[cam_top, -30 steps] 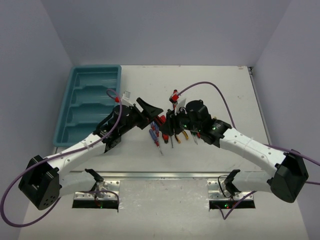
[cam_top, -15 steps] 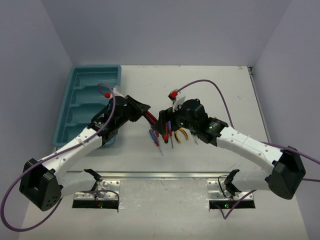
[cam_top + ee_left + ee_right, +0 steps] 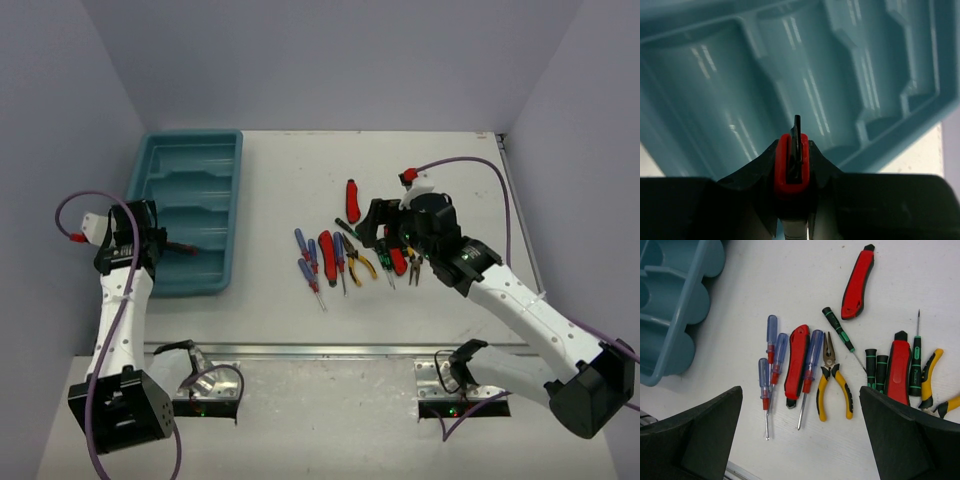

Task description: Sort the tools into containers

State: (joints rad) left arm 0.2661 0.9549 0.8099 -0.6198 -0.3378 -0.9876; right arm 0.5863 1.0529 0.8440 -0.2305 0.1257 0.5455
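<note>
White table [image 3: 450,170], teal tray [image 3: 190,134] at its left side, left gripper [image 3: 166,246] above the tray's nearer half, its fingers pinching one red-handled tool [image 3: 781,165], right gripper [image 3: 372,226] with fingers spread wide over the other tools [image 3: 797,360], these lying mid-table, outside the tray.

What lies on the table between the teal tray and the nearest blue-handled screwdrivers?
Nothing; the table between the tray and the screwdrivers is bare, as the top view shows.
</note>
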